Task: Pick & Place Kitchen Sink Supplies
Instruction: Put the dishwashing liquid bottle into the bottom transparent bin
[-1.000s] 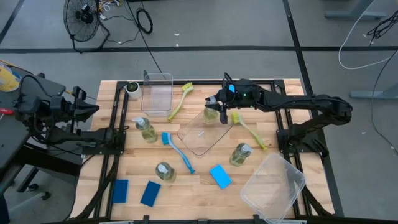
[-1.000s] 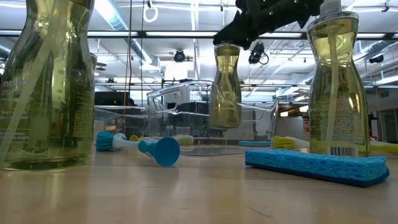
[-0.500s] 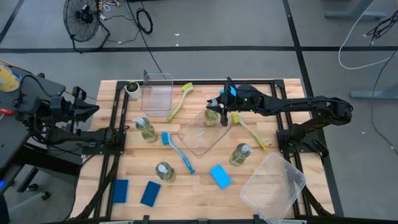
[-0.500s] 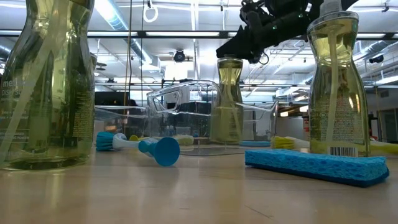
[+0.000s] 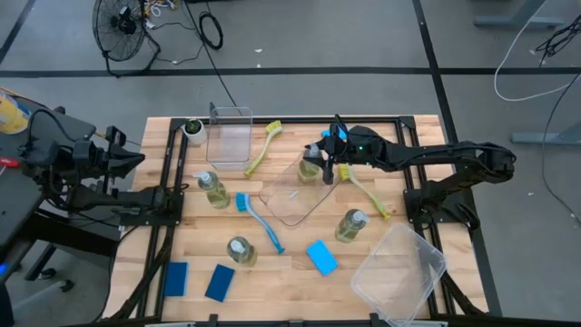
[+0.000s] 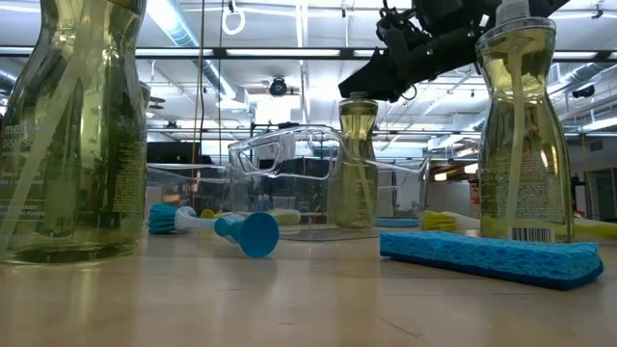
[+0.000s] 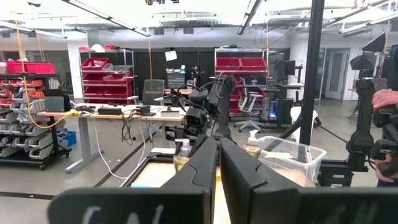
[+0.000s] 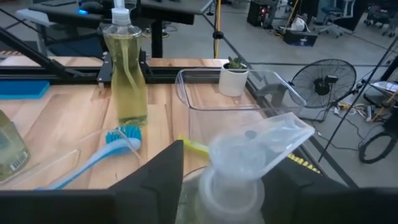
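Observation:
A clear bottle of yellow-green liquid [image 5: 311,169] stands upright on the far end of the clear flat tray [image 5: 292,200]. My right gripper [image 5: 321,163] is open just above it, with one finger [image 8: 158,177] on either side of the pump head [image 8: 252,149]. Three more bottles [image 5: 214,189] [image 5: 241,250] [image 5: 351,224] stand on the table. Blue sponges [image 5: 321,257] [image 5: 176,278] [image 5: 219,282] lie flat near the front. A blue brush [image 5: 259,218] and two yellow-green brushes [image 5: 261,147] [image 5: 363,186] lie on the table. My left gripper [image 7: 219,168] is shut and waits beyond the table's left edge.
A clear bin [image 5: 229,134] stands at the far left, next to a small potted plant [image 5: 193,129]. A second clear bin [image 5: 399,272] sits at the near right corner. Black frame rails [image 5: 168,195] run along the table's left and right sides.
My right gripper has come down with the bottle. The bottle hung clear above the tray a second ago and now stands on it, upright. The fingers still sit at the bottle's pump head but have opened.

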Robot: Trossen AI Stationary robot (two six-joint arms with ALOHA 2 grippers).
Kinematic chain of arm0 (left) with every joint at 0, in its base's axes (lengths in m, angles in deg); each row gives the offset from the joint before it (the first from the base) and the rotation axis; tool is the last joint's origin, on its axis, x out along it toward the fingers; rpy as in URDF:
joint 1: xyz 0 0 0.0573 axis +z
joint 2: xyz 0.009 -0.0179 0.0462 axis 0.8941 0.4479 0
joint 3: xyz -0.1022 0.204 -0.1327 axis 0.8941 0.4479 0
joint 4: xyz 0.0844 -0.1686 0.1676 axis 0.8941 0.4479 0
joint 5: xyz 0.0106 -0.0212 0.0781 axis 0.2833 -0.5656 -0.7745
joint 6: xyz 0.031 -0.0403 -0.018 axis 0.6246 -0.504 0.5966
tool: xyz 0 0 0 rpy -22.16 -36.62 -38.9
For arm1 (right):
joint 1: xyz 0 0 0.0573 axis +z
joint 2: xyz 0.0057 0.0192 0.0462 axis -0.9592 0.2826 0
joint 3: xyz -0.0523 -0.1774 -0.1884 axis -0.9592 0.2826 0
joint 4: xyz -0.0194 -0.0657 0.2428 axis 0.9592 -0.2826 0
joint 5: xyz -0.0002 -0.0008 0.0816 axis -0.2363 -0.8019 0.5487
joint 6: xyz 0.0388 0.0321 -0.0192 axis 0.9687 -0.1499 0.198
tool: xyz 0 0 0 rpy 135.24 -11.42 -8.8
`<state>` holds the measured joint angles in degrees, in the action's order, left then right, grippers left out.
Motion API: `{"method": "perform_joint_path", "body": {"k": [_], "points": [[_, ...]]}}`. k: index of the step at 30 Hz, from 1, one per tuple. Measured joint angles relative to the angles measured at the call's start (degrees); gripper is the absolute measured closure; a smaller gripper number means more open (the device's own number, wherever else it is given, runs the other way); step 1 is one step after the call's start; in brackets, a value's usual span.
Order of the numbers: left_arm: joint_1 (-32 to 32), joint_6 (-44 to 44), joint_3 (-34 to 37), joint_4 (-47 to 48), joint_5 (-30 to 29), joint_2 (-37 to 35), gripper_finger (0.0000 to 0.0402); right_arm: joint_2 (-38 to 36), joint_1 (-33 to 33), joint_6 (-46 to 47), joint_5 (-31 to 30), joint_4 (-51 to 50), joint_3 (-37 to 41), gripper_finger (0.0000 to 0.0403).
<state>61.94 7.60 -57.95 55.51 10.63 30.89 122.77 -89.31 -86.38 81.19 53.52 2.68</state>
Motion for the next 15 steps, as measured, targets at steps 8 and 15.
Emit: {"method": "perform_joint_path", "body": {"k": [8,15], "points": [[0.0,0.0,0.0,0.0,0.0,0.0,0.0376,0.0,0.0,0.6,0.6,-0.5,0.0,0.0166],[0.0,0.0,0.0,0.0,0.0,0.0,0.0376,-3.3,0.0,0.6,0.5,-2.7,0.1,0.0124]]}}
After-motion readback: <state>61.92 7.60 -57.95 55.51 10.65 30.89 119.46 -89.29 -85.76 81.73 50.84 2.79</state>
